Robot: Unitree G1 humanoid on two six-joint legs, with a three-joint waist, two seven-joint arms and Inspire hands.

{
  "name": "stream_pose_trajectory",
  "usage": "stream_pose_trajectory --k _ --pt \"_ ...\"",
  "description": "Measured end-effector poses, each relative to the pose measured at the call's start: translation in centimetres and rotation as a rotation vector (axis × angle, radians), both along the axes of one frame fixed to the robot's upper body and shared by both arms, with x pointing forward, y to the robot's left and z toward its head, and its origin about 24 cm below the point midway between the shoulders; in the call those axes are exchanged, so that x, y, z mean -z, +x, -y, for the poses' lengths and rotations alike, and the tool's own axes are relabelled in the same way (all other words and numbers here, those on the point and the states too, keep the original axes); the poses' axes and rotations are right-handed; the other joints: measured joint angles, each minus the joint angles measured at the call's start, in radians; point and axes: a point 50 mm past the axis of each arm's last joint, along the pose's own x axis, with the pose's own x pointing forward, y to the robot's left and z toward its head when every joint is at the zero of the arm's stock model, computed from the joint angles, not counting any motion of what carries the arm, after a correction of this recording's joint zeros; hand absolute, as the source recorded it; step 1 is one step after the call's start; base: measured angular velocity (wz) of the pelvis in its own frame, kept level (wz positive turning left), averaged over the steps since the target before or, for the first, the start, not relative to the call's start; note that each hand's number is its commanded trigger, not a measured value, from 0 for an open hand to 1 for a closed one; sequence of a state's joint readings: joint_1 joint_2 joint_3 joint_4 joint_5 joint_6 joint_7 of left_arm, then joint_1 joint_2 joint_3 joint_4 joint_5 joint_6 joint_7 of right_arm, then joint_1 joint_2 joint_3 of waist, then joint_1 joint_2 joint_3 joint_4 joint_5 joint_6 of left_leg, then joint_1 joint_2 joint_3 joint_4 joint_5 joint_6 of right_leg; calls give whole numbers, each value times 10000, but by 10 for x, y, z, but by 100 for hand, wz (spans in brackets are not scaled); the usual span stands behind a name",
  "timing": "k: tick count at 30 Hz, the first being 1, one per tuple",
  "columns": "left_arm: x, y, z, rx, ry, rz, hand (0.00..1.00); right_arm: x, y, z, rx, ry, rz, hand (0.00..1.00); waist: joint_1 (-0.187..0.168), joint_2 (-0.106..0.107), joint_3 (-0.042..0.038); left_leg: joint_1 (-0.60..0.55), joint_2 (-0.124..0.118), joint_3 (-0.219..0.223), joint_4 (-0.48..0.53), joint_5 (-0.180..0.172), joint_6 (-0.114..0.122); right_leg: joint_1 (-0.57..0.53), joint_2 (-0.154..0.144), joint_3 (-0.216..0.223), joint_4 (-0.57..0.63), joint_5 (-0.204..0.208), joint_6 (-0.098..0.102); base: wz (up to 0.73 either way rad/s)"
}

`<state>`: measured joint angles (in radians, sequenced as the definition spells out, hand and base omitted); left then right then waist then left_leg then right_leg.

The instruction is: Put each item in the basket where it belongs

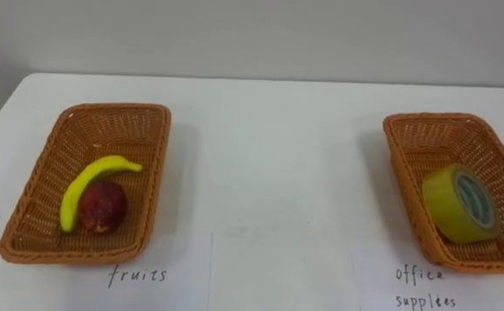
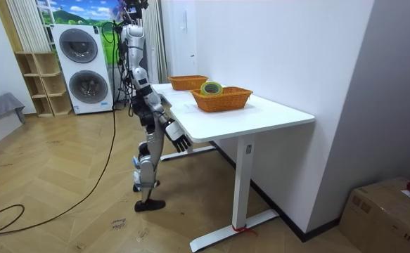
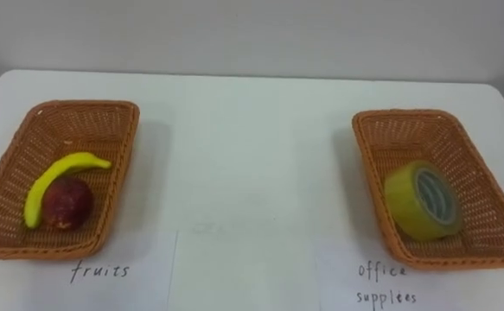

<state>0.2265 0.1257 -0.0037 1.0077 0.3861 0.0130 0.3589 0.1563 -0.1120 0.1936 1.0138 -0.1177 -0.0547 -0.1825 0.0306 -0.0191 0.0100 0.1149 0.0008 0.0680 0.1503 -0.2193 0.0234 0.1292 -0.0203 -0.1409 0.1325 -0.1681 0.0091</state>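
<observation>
Dark fingers of the right hand (image 2: 180, 139) hang loose and empty just below the edge of the white worktop (image 1: 260, 173), where the robot stands. On the worktop the left basket (image 1: 27, 233) holds a banana (image 1: 87, 186) lying against a dark red fruit (image 1: 103, 207); well apart, the right basket (image 1: 407, 138) holds a yellow tape roll (image 1: 459, 203), tilted on its edge
</observation>
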Motion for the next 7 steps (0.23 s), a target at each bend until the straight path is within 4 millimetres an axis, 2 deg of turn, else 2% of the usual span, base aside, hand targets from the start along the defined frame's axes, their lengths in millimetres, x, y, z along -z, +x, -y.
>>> stream_pose_trajectory --k 7 --pt "-1 2 1 -33 144 170 0 3 -7 1 1048 678 -317 0 -15 10 -32 -1 -16 0 38 -2 -3 57 -14 -6 5 0 0 -1"
